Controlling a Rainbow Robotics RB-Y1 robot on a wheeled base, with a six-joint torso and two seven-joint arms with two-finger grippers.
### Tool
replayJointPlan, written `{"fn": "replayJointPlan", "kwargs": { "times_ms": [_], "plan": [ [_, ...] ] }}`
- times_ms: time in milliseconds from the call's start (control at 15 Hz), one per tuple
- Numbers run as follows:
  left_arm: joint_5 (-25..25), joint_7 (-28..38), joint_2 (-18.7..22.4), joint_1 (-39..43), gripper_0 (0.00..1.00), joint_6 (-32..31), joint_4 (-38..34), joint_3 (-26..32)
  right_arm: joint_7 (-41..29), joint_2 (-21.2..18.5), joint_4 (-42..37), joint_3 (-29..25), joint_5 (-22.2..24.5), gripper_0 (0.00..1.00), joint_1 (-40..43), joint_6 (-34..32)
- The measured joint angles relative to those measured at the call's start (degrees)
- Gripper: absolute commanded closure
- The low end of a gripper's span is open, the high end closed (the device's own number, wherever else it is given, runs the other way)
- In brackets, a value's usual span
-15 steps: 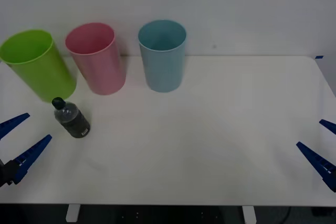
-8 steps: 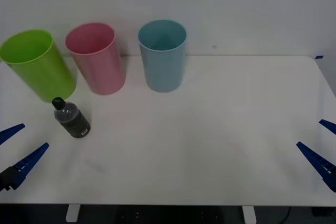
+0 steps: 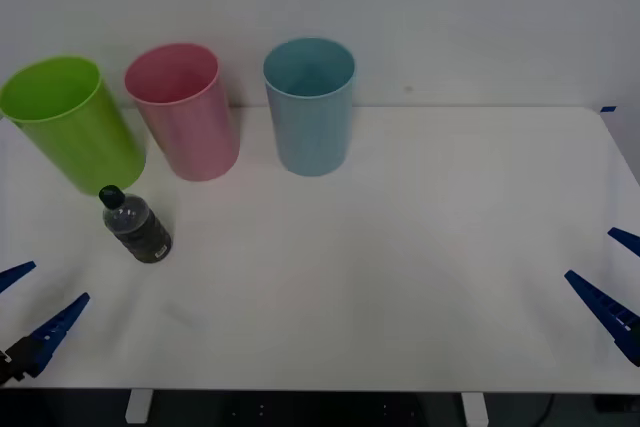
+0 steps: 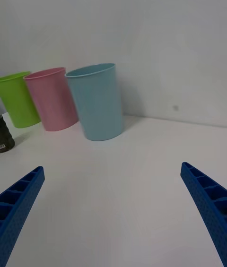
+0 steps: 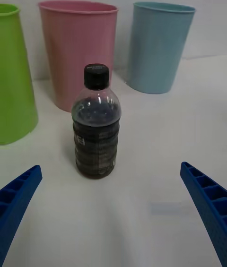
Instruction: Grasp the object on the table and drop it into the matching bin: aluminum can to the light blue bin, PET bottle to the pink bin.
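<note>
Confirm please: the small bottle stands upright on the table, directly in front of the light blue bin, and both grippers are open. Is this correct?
Not quite. The bottle stands upright in front of the lime green bin and pink bin, not the light blue bin, as the front view shows. Both grippers are open.

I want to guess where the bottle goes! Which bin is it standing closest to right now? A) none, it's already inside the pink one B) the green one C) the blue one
B: the bottle stands upright on the table just in front of the green bin, with the blue bin farthest away.
</note>
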Motion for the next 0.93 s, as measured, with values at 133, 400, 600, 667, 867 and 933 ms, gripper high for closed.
{"fn": "replayJointPlan", "kwargs": {
  "times_ms": [133,400,600,667,867,933],
  "plan": [
    [0.38,-2.9,0.0,0.85,0.0,3.4,0.6,-1.56,0.0,0.0,0.0,0.0,0.0,0.0,0.0,0.0],
    [4.39,-3.91,-0.03,2.16,0.0,9.15,0.9,-4.76,0.0,0.0,0.0,0.0,0.0,0.0,0.0,0.0],
    [8.98,-4.4,-0.04,3.12,0.0,12.97,0.85,-6.96,0.0,0.0,0.0,0.0,0.0,0.0,0.0,0.0],
    [9.64,-4.27,-0.07,3.23,0.0,13.33,0.85,-7.1,0.0,0.0,0.0,0.0,0.0,0.0,0.0,0.0],
    [9.86,-4.23,-0.08,2.75,0.0,14.04,1.88,-7.25,0.0,0.0,0.0,0.0,0.0,0.0,0.0,0.0],
    [9.85,-4.46,-0.06,1.93,0.0,14.08,2.61,-7.56,0.0,0.0,0.0,0.0,0.0,0.0,0.0,0.0]
  ]
}}
